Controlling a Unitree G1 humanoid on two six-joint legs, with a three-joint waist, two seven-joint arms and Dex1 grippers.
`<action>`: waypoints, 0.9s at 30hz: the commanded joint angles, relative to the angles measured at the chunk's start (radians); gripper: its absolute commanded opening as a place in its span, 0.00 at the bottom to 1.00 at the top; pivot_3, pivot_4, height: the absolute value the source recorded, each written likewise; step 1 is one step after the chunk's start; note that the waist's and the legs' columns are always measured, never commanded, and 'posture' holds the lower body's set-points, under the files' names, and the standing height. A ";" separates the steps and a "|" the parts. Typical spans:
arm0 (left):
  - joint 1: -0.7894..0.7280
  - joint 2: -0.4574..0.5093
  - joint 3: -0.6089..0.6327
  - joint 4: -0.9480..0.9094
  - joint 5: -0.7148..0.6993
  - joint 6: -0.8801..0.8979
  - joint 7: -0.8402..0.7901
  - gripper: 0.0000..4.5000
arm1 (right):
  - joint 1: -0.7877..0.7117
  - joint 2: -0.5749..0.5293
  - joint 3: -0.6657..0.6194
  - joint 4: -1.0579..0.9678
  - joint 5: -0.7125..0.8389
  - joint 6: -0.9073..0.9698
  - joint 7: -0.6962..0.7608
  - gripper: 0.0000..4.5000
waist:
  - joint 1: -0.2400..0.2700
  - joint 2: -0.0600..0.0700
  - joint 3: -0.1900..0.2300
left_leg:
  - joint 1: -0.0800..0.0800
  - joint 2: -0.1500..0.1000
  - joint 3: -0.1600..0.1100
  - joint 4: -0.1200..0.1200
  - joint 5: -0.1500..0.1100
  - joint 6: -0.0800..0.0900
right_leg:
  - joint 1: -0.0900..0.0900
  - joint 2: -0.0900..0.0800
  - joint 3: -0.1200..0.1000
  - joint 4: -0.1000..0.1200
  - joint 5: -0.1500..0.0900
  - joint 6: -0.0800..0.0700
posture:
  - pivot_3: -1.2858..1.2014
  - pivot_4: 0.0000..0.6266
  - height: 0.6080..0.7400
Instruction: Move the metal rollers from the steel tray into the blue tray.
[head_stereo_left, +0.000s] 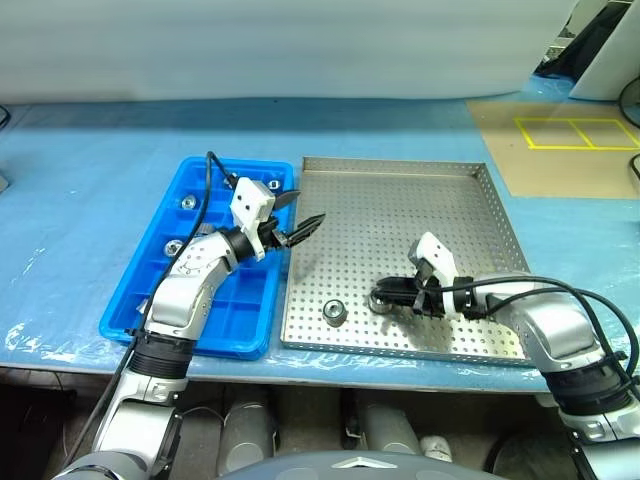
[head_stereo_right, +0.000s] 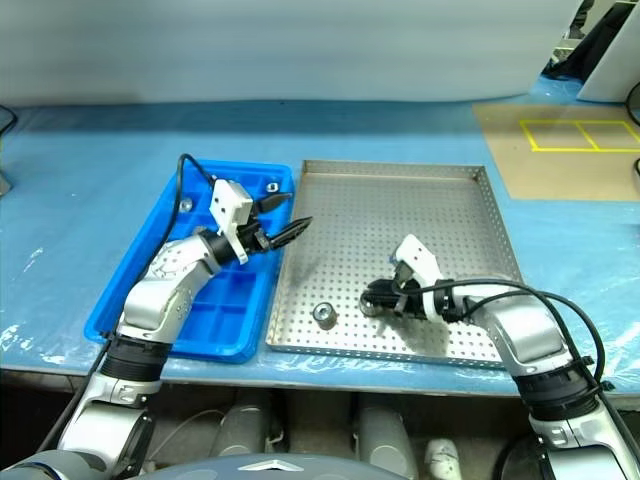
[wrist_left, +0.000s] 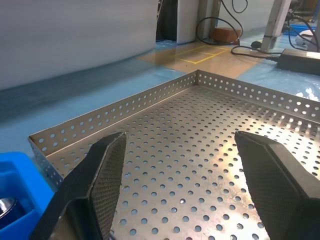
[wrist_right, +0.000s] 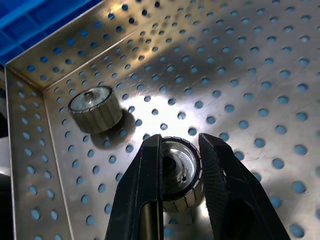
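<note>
A large square steel tray (head_stereo_left: 400, 200) with a perforated floor and low rims lies at the centre of the head views, with a bright blue plastic tray (head_stereo_left: 135, 300) of small square compartments just beside it on the left, both on a blue-covered table (head_stereo_left: 100, 150). Two small shiny metal rollers are on the steel tray's floor: one free roller (head_stereo_left: 335, 312) stands alone near the lower edge, left of centre, and the gripped roller (wrist_right: 179, 167) sits to its right, clamped between the two black fingers of the right gripper (wrist_right: 179, 150), which has closed on its ribbed sides. In the blue tray at least five more rollers can be counted, among them one (head_stereo_left: 187, 203) in the upper left part, one (head_stereo_left: 272, 185) near the upper right corner, one (head_stereo_left: 174, 246) lower down beside the left arm. The left gripper (head_stereo_left: 298, 228) hovers over the seam between the two trays, its fingers spread apart and holding nothing
</note>
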 joint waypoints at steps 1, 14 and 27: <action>0.021 0.013 0.031 -0.079 -0.001 -0.002 0.030 0.81 | -0.049 -0.014 0.002 0.023 0.016 -0.043 0.057 0.15 | 0.010 0.000 0.000 | 0.000 0.000 0.000 0.000 0.000 0.000 | 0.000 0.000 0.000 0.000 0.000 0.000 | 0.48 0.24 1.00; 0.072 0.035 0.084 -0.163 -0.004 0.015 0.119 0.81 | -0.251 0.130 -0.020 0.144 0.079 -0.078 0.090 0.15 | 0.046 0.000 0.000 | 0.001 0.000 0.000 0.001 0.001 -0.002 | -0.001 0.000 0.000 0.005 0.000 -0.001 | 0.53 0.24 1.00; 0.366 0.033 0.263 -0.495 -0.003 0.066 0.352 0.81 | -0.497 0.338 0.133 0.396 0.049 -0.188 0.295 0.15 | 0.105 -0.002 0.000 | -0.003 0.001 -0.001 0.000 0.000 -0.006 | -0.005 0.000 -0.002 0.005 0.000 -0.003 | 0.67 0.24 1.00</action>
